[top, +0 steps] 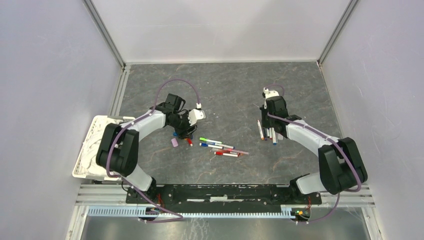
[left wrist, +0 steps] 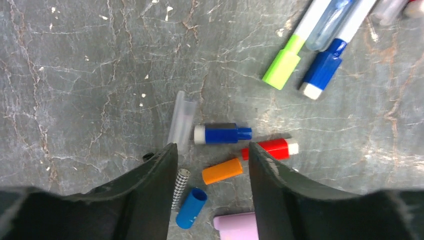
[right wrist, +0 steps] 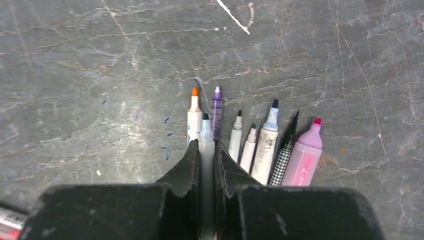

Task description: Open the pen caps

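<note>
My left gripper (left wrist: 212, 150) is open and holds nothing, low over a scatter of loose pen caps: orange (left wrist: 222, 171), blue (left wrist: 191, 208), lilac (left wrist: 235, 226), checkered (left wrist: 179, 187), clear (left wrist: 181, 120), red (left wrist: 270, 149) and a blue one with a white end (left wrist: 222, 134). Two capped pens, green (left wrist: 283, 67) and blue (left wrist: 322, 72), lie beyond them. My right gripper (right wrist: 206, 150) is shut on a pale uncapped pen (right wrist: 206, 131). That pen sits in a row of several uncapped pens (right wrist: 265, 145) on the table. From above, the left gripper (top: 184, 131) and right gripper (top: 272, 125) are far apart.
A small heap of capped pens (top: 225, 148) lies mid-table between the arms. A white tray (top: 92, 145) stands at the table's left edge beside the left arm. Grey walls enclose the table on three sides.
</note>
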`<action>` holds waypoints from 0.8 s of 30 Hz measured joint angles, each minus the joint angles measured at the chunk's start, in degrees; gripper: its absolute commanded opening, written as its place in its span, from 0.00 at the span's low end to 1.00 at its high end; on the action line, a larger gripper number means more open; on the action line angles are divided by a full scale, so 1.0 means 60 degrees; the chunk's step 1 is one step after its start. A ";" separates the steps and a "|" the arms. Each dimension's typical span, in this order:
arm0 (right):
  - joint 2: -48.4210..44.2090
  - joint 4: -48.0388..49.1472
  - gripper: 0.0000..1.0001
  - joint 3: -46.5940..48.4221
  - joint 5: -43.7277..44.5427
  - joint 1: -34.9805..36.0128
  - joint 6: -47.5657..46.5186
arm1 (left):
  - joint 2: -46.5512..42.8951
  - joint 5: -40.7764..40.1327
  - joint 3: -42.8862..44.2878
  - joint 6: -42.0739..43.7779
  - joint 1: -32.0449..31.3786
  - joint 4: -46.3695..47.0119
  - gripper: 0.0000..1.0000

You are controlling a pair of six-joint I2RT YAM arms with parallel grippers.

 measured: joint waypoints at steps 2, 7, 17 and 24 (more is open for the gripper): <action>0.0229 0.0062 0.04 0.0000 0.0124 -0.0102 -0.0036 | -0.0226 0.0062 0.0033 -0.0117 -0.0004 -0.0244 0.68; 0.0590 0.0244 0.24 -0.0004 0.0324 -0.0310 -0.0058 | -0.1122 0.0419 0.0484 -0.0313 0.0000 -0.1020 0.99; 0.0790 0.0397 0.34 -0.0259 0.0492 -0.0357 -0.0062 | -0.2437 0.0987 0.2907 -0.1993 0.0000 -0.2106 1.00; 0.0696 0.0441 0.33 -0.0452 0.0484 -0.0353 -0.0058 | -0.3552 0.0262 0.3399 -0.2874 0.0007 -0.2269 1.00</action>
